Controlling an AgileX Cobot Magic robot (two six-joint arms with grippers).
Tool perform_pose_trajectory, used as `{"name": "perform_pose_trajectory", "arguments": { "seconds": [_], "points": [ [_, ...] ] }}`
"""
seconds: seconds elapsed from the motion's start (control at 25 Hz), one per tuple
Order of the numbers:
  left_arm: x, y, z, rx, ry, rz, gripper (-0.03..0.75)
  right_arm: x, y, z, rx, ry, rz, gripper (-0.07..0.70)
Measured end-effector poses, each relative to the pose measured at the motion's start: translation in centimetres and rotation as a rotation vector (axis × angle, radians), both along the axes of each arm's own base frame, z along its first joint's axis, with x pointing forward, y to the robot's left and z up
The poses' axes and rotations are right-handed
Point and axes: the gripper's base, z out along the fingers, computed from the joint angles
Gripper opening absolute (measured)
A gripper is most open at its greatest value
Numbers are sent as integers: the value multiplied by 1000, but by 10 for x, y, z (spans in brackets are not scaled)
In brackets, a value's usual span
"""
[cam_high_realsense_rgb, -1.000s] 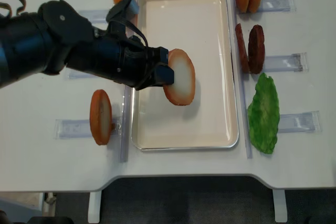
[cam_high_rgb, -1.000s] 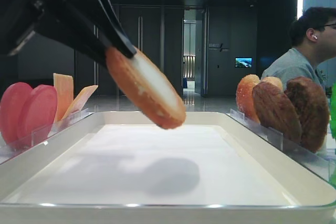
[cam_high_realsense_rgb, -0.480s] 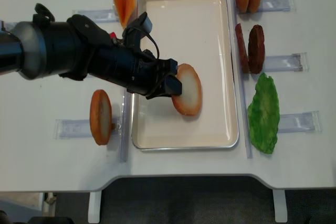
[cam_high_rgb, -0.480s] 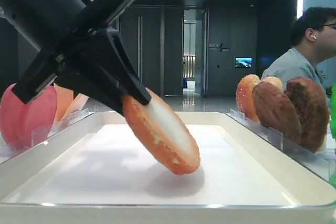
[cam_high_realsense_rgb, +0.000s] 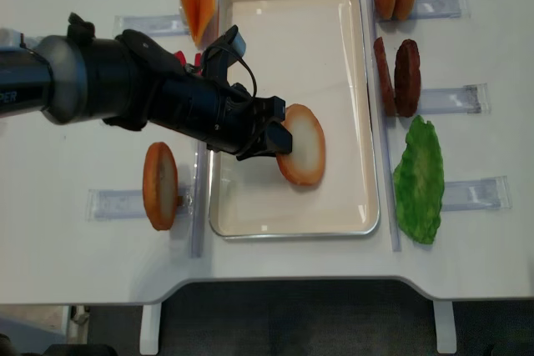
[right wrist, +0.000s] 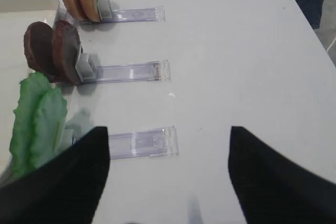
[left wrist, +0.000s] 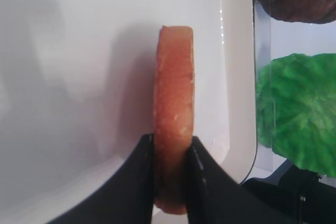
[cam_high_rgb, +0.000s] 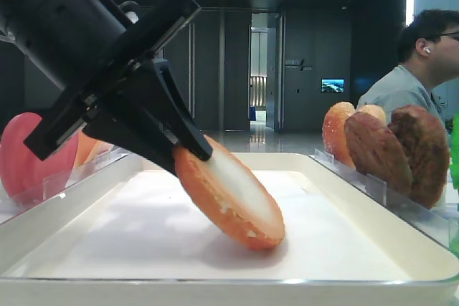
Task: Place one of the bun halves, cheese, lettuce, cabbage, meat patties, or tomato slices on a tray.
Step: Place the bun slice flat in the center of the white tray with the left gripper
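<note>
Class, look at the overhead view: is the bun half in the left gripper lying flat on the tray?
No. The bun half is tilted, pinched by the left gripper, only its lower edge meeting the tray.

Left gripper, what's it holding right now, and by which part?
The left gripper holds a bun half by its edge, jaws pinching crust and pale face, its lower rim low over the tray. The right holds nothing.

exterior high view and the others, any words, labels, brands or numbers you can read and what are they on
No text can be read in any view.
Wall sign beside the far doorway: lettering too small and blurred to read.
Small lit screen on the back wall: picture only, nothing legible.
Left arm's grey link: faint marking at the frame's edge, too cut off to read.
</note>
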Motion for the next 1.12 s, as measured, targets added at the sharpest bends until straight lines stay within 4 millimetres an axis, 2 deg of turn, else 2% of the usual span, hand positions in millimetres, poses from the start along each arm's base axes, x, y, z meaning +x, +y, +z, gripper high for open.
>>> {"name": "perform_pose_trajectory", "arguments": {
  "seconds": [0.28,0.4,0.64,0.84,1.12],
  "points": [
    [0,0,0,-1,1,1,128,0,0,0,0,0,0,470],
    [0,0,0,-3,3,-1,206,0,0,0,0,0,0,470],
    [-1,0,0,-4,18,6,414,0,0,0,0,0,0,470],
    [-2,0,-1,-1,39,15,482,0,0,0,0,0,0,470],
    [-5,3,2,30,69,25,512,0,0,0,0,0,0,470]
  ]
}}
